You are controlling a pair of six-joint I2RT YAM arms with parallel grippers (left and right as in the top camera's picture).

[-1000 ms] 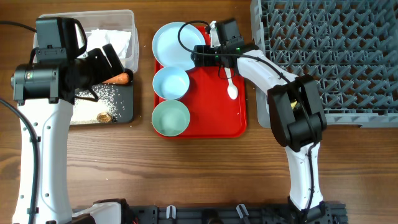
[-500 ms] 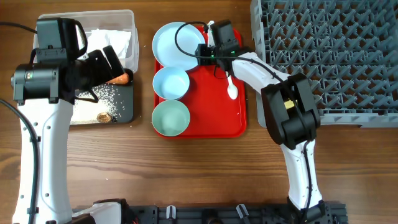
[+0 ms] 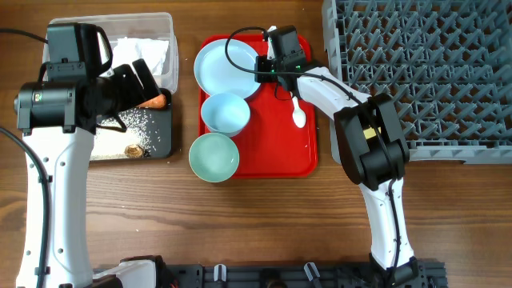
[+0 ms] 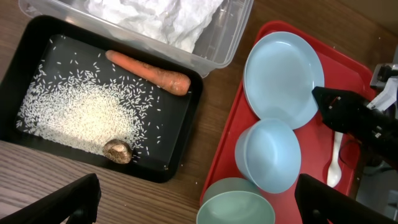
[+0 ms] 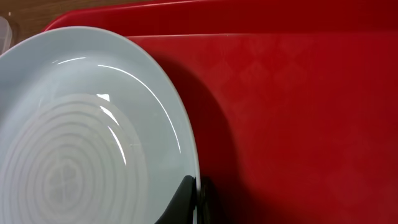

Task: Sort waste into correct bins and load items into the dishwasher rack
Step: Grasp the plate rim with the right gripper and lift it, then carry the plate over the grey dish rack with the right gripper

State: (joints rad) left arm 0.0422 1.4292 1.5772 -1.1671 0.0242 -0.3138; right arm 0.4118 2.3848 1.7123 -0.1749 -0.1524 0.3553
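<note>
R gripper [image 5: 196,198] pressed together on the right rim of the pale blue plate [image 3: 224,68], at the back-left of the red tray [image 3: 272,156]; rim possibly a bit lifted, hard to tell. Blue bowl [image 3: 225,113] sits just in front of the plate; mint bowl [image 3: 214,157] overhangs the tray's left edge; white spoon [image 3: 298,112] lies on the tray. L gripper [image 3: 138,82] spread wide, empty, above the black tub [image 4: 186,124] w/ rice [image 4: 81,115], carrot [image 4: 149,73] & brown lump [image 4: 117,150]; napkins [image 4: 155,15] in the clear tub [image 4: 230,37]. Rack [image 3: 424,72] is right of the tray.

Wooden table [image 3: 264,224], red tray [image 3: 276,148], clear tub [image 3: 166,26], black tub [image 3: 160,134], grey rack [image 3: 432,80]
</note>
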